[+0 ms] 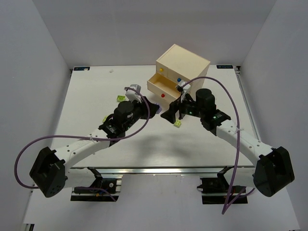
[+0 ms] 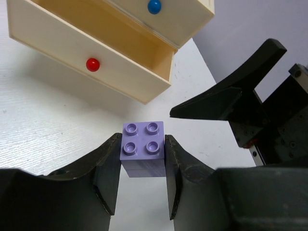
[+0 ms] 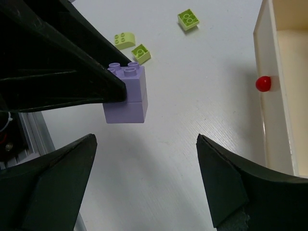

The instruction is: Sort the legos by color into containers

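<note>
My left gripper (image 2: 142,161) is shut on a lavender lego (image 2: 142,146), studs up, and seems to hold it well above the table in front of the cream chest (image 1: 185,60). The chest's bottom drawer (image 2: 120,57), with a red knob (image 2: 92,64), stands open; the blue-knob drawer (image 2: 154,6) above it is shut. My right gripper (image 3: 144,163) is open and empty, facing the held lego (image 3: 126,94) from the right. In the top view the two grippers, left (image 1: 153,107) and right (image 1: 169,114), nearly meet. A lime-yellow lego (image 1: 178,124) lies under the right gripper.
More lime-yellow legos lie left of the left arm (image 1: 120,98), (image 1: 105,118); three show in the right wrist view (image 3: 124,39), (image 3: 141,52), (image 3: 188,19). The chest's top drawer has a yellow knob (image 1: 161,70). White walls enclose the table on three sides.
</note>
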Tool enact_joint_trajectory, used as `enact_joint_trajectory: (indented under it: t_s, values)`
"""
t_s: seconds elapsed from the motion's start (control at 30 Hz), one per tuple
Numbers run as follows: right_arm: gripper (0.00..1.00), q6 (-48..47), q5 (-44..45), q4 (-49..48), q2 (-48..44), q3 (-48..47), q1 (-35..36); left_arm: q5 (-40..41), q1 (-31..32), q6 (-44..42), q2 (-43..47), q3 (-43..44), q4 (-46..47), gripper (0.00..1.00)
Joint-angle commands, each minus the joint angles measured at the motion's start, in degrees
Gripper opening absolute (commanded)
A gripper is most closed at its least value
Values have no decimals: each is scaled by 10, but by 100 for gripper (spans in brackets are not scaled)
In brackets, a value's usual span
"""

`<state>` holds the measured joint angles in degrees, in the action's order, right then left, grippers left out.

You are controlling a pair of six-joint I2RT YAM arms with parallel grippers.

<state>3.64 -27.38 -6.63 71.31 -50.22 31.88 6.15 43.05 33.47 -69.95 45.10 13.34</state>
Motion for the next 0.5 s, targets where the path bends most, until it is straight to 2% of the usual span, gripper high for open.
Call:
enact_joint_trajectory:
  t_s: [0.0, 0.13, 0.47]
  values:
    - [89, 37, 43, -29, 4, -32, 14, 40, 5, 24, 3, 34, -7, 0]
    - [89, 48, 77, -4, 27, -54, 33, 45, 5, 30, 1, 42, -15, 0]
    - [89, 41, 77, -23, 49, -62, 48, 20, 5, 37, -5, 53, -26, 0]
